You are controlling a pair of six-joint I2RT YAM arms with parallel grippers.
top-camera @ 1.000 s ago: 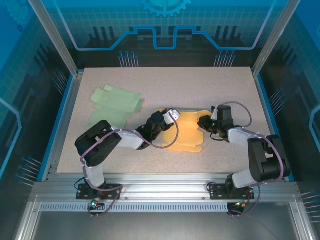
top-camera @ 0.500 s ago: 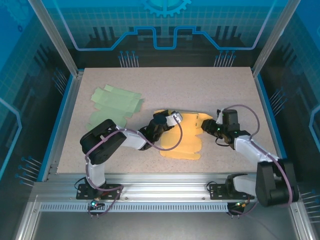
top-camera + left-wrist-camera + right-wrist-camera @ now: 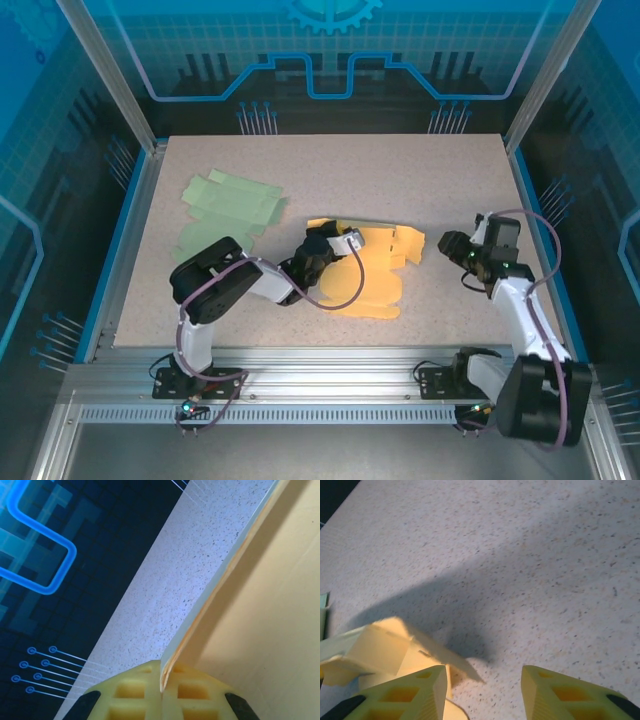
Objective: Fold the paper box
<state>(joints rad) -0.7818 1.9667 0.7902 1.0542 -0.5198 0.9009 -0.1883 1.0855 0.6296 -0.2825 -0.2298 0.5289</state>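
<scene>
Left gripper (image 3: 162, 692): clamped on paper box (image 3: 375, 275) panel edge.
Right gripper (image 3: 484, 687): jaws apart, empty, at 3 o'clock of the box.
Risk: one-sided pinch; panel may tear or slip.

Speckled beige table (image 3: 330, 165), blue circuit-pattern walls (image 3: 420, 40), aluminium frame (image 3: 330, 383) at the near edge.

speckled table (image 3: 400, 170) bears yellow box (image 3: 375, 275), green sheets (image 3: 230, 205).
</scene>
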